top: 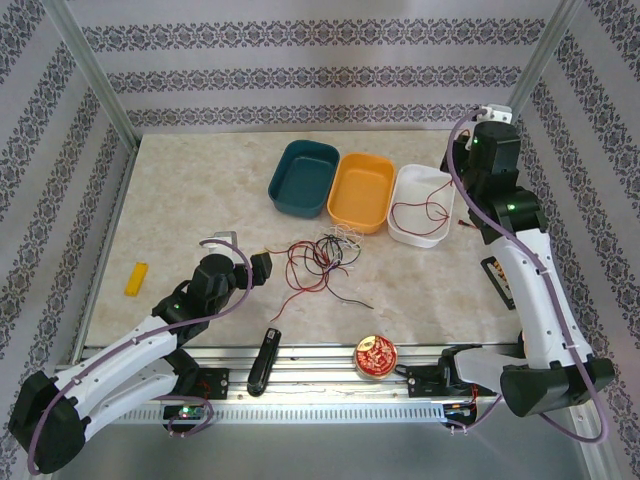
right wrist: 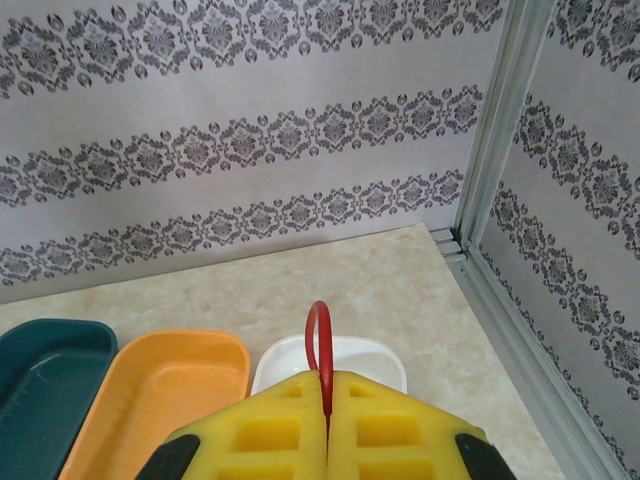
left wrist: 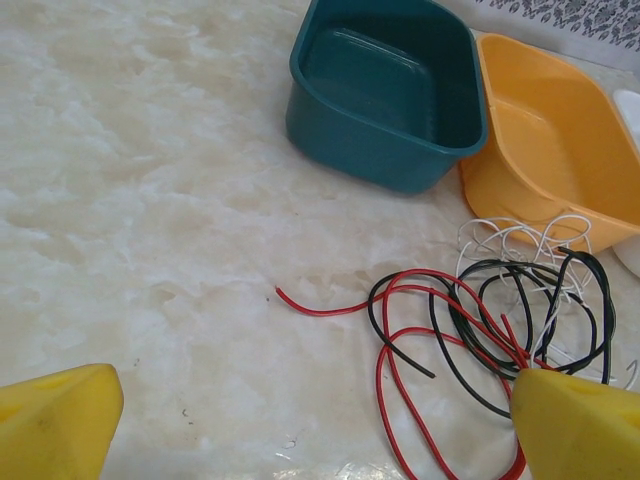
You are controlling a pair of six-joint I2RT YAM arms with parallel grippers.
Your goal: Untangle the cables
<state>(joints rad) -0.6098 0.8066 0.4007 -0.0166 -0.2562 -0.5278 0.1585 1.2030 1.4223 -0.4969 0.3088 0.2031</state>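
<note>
- Handling: cables [top: 322, 255] judged v. light and limp, w/ almost no stiffness. They are likely to slip thru pads and to drag neighbours along if pulled fast. Not fragile, but snags at crossings are to be expected.
- Where to grip: a free end or an outer loop is best taken, e.g. the loose red end [left wrist: 300, 303] at centre-left of the left wrist view. The middle of the knot is better avoided, since strands overlap there.
- Look: thin red, black & white strands are looped over each other in one loose bundle [left wrist: 500, 310]. The white ones are bunched at its top, just beside the orange bin [left wrist: 560, 150]. A black end pokes out at its lower right.
- Location: the bundle lies on the table [top: 200, 200] at centre of the top view, just below the row of teal bin [top: 303, 178], orange bin & white bin [top: 412, 232]. One red cable [top: 425, 208] is seen apart from the rest, draped into the white bin at upper right.
- Left gripper [left wrist: 315, 425]: fingers are spread wide w/ nothing between them, low over the table, bundle just ahead at right of frame.
- Right gripper [right wrist: 326, 382]: pads are pressed together and clamped on the red cable, held above the white bin.
</note>
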